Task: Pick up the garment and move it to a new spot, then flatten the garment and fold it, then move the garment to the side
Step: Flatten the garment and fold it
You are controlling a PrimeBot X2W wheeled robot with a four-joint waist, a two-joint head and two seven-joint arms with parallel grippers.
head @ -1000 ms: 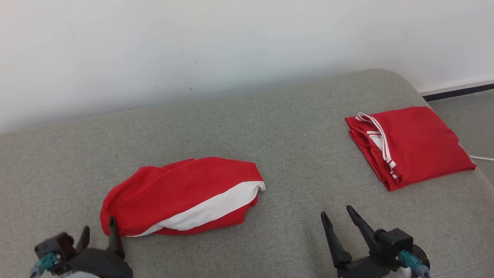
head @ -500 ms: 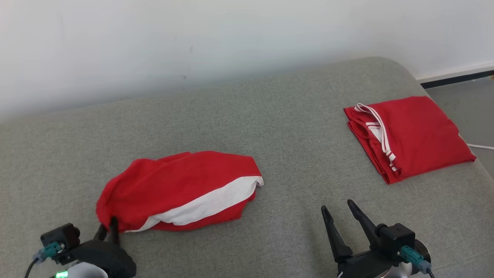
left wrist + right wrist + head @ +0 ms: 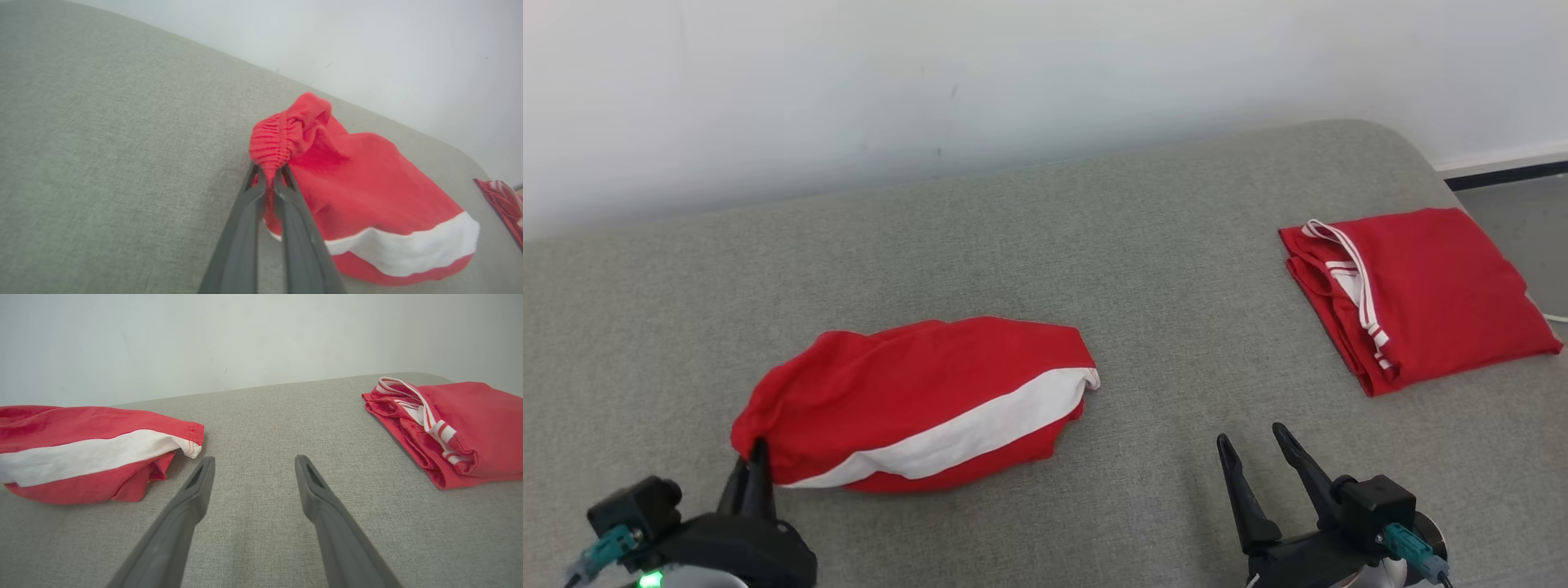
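The garment [image 3: 915,404] is a crumpled red piece with a white band, lying on the grey couch seat left of the middle. My left gripper [image 3: 753,454] is shut on its left end. In the left wrist view the gripper [image 3: 269,171] pinches the gathered elastic edge of the garment [image 3: 367,192], which is bunched up there. My right gripper [image 3: 1251,443] stands open over bare fabric to the garment's right, with nothing between its fingers. The right wrist view shows that gripper [image 3: 252,464] between the garment [image 3: 90,449] and a folded piece.
A second red garment [image 3: 1417,290] with white-striped trim lies folded at the right end of the couch seat [image 3: 1160,269], also in the right wrist view [image 3: 457,428]. A white wall runs behind. Floor and a white cable [image 3: 1556,317] lie beyond the right edge.
My left gripper has shut on the garment's left end, bunching the cloth there. The head camera has shifted a little. The right gripper stays open in place.
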